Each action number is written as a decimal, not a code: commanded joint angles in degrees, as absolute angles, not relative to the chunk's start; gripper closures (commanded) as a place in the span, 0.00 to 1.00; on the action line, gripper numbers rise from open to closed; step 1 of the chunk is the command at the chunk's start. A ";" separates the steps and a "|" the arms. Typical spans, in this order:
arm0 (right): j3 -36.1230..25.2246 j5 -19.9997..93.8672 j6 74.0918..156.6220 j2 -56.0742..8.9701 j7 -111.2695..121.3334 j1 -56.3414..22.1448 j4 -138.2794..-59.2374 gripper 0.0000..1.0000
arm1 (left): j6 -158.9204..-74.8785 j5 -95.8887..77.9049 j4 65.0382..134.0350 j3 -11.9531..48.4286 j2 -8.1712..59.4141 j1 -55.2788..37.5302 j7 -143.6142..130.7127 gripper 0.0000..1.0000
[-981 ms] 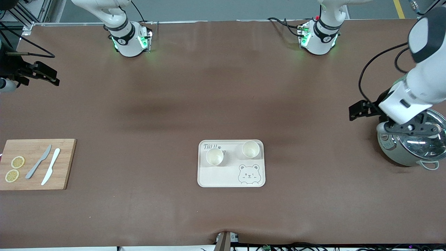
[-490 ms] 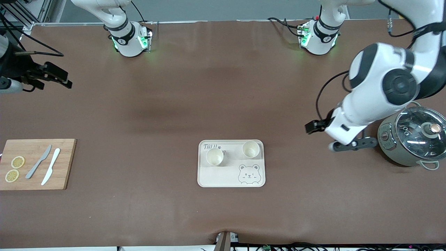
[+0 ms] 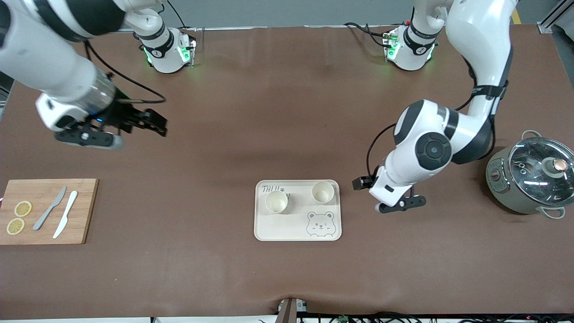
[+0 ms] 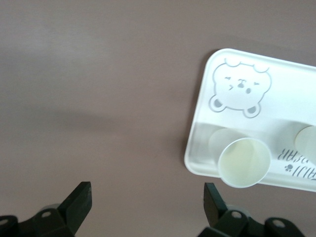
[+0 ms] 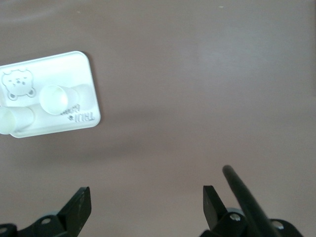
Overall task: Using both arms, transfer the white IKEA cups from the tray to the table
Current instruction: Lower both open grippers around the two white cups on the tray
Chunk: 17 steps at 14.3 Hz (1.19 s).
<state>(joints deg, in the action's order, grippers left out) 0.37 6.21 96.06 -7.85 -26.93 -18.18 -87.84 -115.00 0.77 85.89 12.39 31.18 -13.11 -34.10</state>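
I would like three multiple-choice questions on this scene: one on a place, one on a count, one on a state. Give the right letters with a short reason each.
1. Where do the cups stand?
A. on the cutting board
B. on the tray
C. in the pot

2. How many lemon slices lie on the cutting board?
A. one
B. two
C. four

3. How does the left gripper stand?
A. open, holding nothing
B. shut on a cup
C. shut on a knife

Answers:
1 B: both cups stand upright on the tray, at its edge farther from the camera.
2 B: two slices lie beside the knives.
3 A: its fingers stand wide apart over bare table beside the tray.
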 commanded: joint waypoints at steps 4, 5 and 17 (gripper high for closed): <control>-0.35 5.63 109.92 -18.79 -40.85 -27.76 -84.99 0.00 | -122.33 1.41 84.64 12.30 36.73 -14.94 -37.42 0.00; -0.35 5.02 112.82 -20.64 -42.00 -29.17 -84.90 0.00 | -123.56 1.58 84.64 12.30 37.52 -15.99 -39.62 0.00; -0.35 -1.85 129.70 -41.12 -47.11 -33.22 -77.70 0.00 | -133.77 7.98 84.73 11.51 42.19 -20.74 -45.69 0.00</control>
